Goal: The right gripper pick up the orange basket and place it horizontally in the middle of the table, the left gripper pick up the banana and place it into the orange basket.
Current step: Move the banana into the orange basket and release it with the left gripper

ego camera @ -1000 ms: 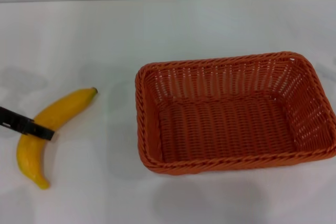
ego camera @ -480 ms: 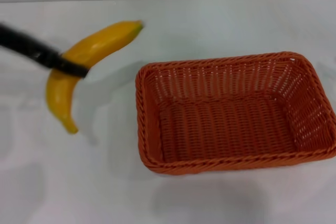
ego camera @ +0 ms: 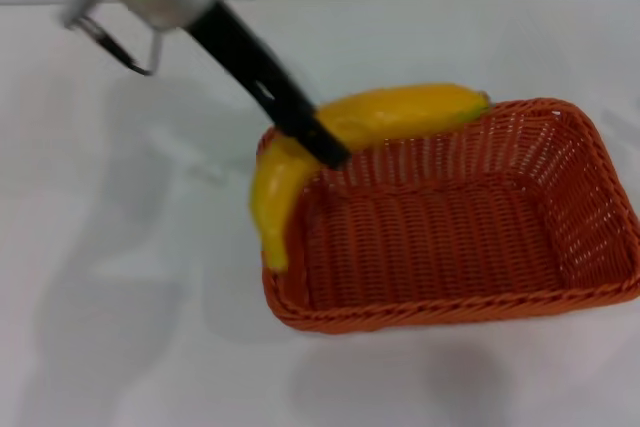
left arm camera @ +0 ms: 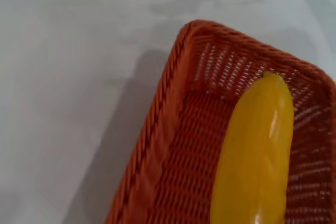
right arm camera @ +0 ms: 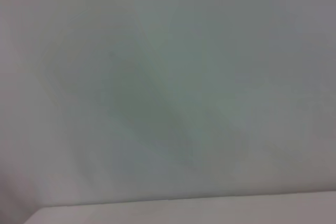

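The table [ego camera: 120,297] bears the orange basket [ego camera: 450,302], which lies unmoved below and to the right of the left gripper [ego camera: 325,147]. The banana [ego camera: 385,117], earlier held over bare table left of the basket, now hangs above the basket's left rim. The gripper, green light lit, slants down from the upper left, fingers clamped across the banana's middle.

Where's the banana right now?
In the head view the banana is held in the left gripper, above the left end of the orange basket, its lower end hanging over the basket's left rim.
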Available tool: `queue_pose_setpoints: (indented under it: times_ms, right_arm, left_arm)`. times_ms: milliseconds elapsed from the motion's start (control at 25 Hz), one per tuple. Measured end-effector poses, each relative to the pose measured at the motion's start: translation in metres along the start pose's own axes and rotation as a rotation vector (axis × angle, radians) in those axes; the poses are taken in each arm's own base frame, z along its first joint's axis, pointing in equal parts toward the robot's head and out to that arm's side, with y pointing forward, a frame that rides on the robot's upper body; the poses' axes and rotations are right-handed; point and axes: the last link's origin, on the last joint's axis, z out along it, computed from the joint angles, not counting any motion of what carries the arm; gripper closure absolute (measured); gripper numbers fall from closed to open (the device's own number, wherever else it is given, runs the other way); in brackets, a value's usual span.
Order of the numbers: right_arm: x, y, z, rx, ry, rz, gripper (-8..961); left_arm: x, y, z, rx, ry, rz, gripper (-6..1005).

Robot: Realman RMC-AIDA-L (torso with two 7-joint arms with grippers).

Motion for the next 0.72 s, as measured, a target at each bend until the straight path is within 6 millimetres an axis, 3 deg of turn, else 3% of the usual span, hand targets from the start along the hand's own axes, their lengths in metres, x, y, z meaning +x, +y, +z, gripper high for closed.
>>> queue_pose_setpoints:
  times_ms: [280, 560, 720]
  right_arm:
    - [0.003, 0.0, -0.003, -0.004, -0.002, -0.006, 237]
    - [0.009, -0.001, -0.007, -0.001, 0.004, -0.004, 237]
    - [0.014, -0.004, -0.011, 0.005, 0.006, -0.006, 238]
  left_arm:
    - [0.027, 0.021, 0.045, 0.058, -0.049, 0.104, 447]
    - [0.034, 0.021, 0.045, 0.056, 0.022, 0.095, 394]
    - [0.026, 0.018, 0.038, 0.068, 0.09, 0.095, 247]
